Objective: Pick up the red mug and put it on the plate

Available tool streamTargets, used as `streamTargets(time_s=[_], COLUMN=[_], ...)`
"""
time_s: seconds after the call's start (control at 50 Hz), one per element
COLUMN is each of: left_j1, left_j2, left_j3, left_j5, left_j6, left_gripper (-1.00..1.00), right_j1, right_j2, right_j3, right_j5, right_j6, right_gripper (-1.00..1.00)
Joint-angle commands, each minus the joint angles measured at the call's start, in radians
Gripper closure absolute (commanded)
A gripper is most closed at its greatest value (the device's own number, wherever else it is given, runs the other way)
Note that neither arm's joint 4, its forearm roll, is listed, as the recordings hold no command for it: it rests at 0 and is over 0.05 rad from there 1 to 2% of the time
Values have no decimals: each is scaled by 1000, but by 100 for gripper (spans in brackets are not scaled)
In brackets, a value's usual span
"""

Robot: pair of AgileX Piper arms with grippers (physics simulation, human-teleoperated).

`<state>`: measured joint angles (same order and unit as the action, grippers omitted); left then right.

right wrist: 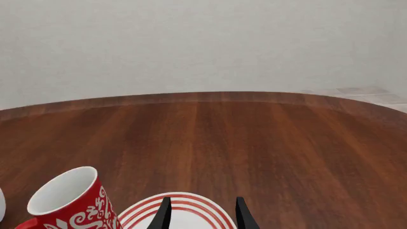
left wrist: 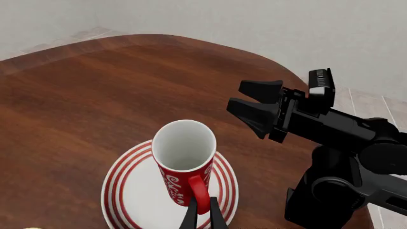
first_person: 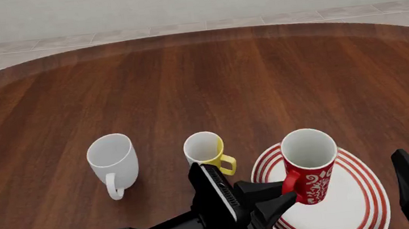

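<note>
In plain view in front, left hand (left wrist: 203, 212) clamped on red mug (left wrist: 185, 162) handle over plate (left wrist: 127, 191); right hand (right wrist: 202, 212) apart.

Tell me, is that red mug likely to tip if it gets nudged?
Probably fairly tippy: the red mug is tall and narrow, held above the plate. It looks rigid and glossy, so perhaps slippery. The left tool pinches only its handle, so it could swing.
</note>
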<state>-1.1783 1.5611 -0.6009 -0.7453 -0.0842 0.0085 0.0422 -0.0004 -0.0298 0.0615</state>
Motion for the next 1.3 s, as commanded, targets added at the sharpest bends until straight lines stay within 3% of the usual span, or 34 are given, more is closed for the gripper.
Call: streamTargets(time_s=[0.02, 1.3], left_j1=[5, 4], left_j2=[52, 263], left_j3=[-12, -121], left_j5=[-29, -64], left_j6=[-1, 34], left_gripper=[100, 100], right_j1=[-2, -5], right_j2=[4, -9], right_j3=[0, 0], right_j5=[-4, 10], right_j6=[6, 22], right_gripper=[-100, -100])
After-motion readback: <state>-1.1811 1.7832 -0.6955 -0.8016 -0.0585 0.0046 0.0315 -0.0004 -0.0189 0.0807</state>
